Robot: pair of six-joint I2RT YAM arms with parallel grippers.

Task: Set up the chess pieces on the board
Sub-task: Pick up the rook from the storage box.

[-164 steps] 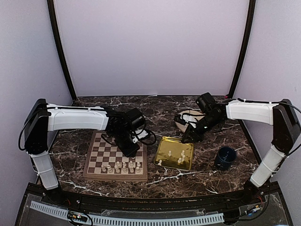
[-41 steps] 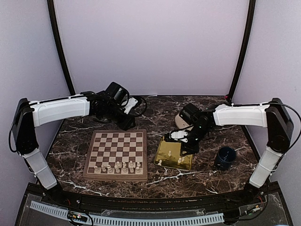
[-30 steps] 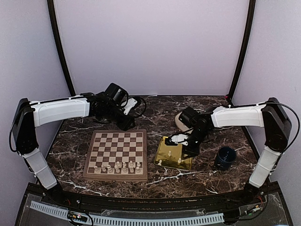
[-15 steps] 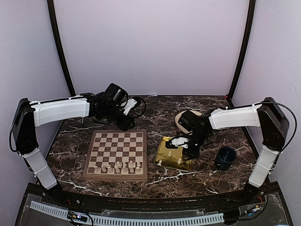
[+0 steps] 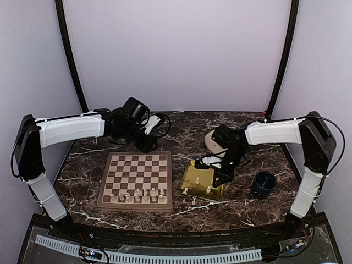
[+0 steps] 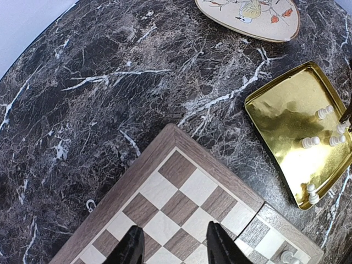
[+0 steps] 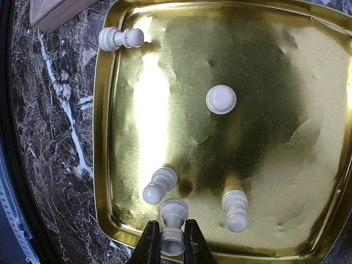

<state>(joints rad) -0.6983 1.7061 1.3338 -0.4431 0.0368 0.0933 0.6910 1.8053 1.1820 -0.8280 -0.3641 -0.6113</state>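
The wooden board (image 5: 135, 175) lies left of centre, with a row of cream chess pieces (image 5: 140, 194) along its near edge. My right gripper (image 7: 171, 245) reaches into the gold tray (image 7: 264, 66) and is shut on a pawn (image 7: 174, 226) standing upright by the tray's near rim. Three more pawns lie loose there: one close beside it (image 7: 159, 185), one behind it and one upright (image 7: 221, 99). A further pawn (image 7: 121, 38) lies on the near rim, at the left. My left gripper (image 6: 175, 250) is open and empty above the board's far right corner (image 6: 181, 192).
A blue cup (image 5: 264, 184) stands right of the tray (image 5: 193, 177). A painted plate (image 5: 212, 140) lies behind the tray and also shows in the left wrist view (image 6: 250, 16). Dark marble table edges and the enclosure walls are close around.
My right gripper has come down and forward into the tray and closed on a pawn. The left arm was low over the board 5.5 s ago and has since risen and moved back.
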